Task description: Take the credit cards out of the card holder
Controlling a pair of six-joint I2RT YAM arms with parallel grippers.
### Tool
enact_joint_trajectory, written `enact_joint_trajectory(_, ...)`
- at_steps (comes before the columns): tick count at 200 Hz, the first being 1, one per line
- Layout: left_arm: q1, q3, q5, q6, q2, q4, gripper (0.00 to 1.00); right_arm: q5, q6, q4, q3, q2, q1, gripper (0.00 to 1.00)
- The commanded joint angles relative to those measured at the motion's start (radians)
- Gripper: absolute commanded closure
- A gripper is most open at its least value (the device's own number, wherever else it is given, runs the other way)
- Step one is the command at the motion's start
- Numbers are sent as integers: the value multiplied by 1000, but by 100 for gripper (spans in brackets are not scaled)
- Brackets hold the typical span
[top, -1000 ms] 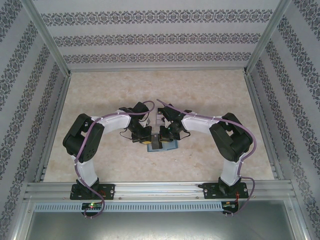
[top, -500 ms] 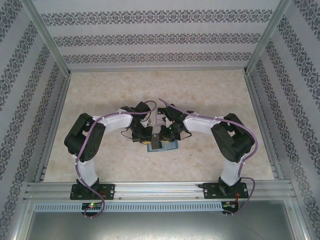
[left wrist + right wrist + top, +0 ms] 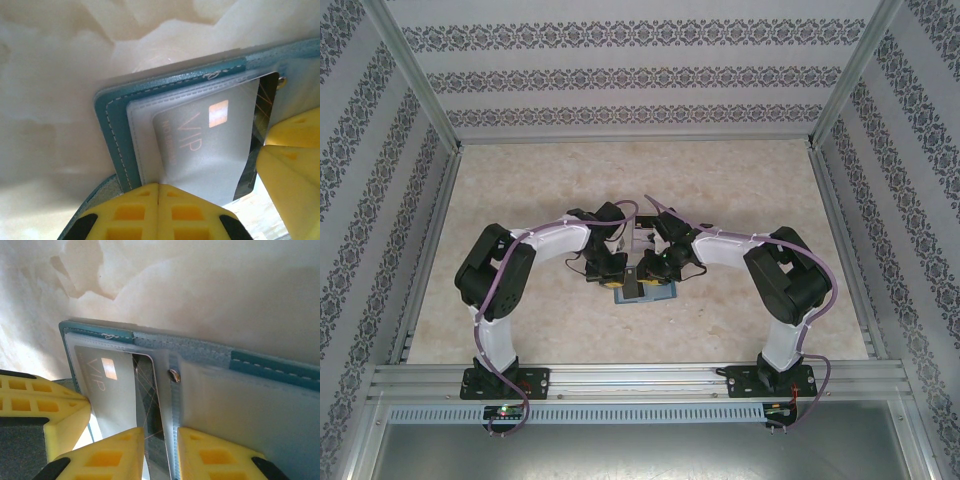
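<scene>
The teal card holder (image 3: 658, 293) lies open on the table between both grippers, its stitched edge (image 3: 112, 130) and paler inner panel (image 3: 270, 405) close up in the wrist views. A pale grey "VIP" card (image 3: 200, 150) sits tilted and partly out of the clear sleeve. My left gripper (image 3: 158, 186) is shut on this card's near corner. The card's dark end (image 3: 147, 390) lies by the fold. My right gripper (image 3: 160, 440) stands open by a narrow gap, straddling this dark end. From above, the left gripper (image 3: 617, 281) and right gripper (image 3: 651, 272) nearly touch.
The marbled table (image 3: 740, 190) stretches behind the grippers, bare but for a pale lilac and black item, fenced by aluminium rails and patterned walls. The right gripper's yellow fingers (image 3: 292, 150) crowd the left wrist view's right side. A left finger (image 3: 40, 405) sits at the holder's left edge.
The left arm's elbow has swung slightly right and both grippers have stayed in place. The card holder stays where it was.
</scene>
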Motion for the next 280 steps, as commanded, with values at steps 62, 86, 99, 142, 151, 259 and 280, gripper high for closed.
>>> enact_joint_trajectory(62,-16,-18,-100,42,72,-96,100,-37,-6,10,3,29,1,76)
enact_joint_trajectory(86,-17,-17,-99,42,73,-98,100,-48,-6,20,3,26,3,76)
enact_joint_trajectory(99,-18,-16,-99,42,74,-98,100,-52,-9,19,5,26,4,76)
enact_joint_trajectory(142,-19,-14,-98,41,78,-96,100,-52,-14,25,1,19,5,77)
enact_joint_trajectory(151,-19,-15,-97,43,78,-97,100,-46,-14,23,-4,14,5,77)
enact_joint_trajectory(259,-21,-14,-96,42,82,-94,100,-106,24,176,-78,-59,-11,86)
enact_joint_trajectory(280,-23,-14,-98,41,83,-93,100,-109,26,181,-82,-62,-13,89)
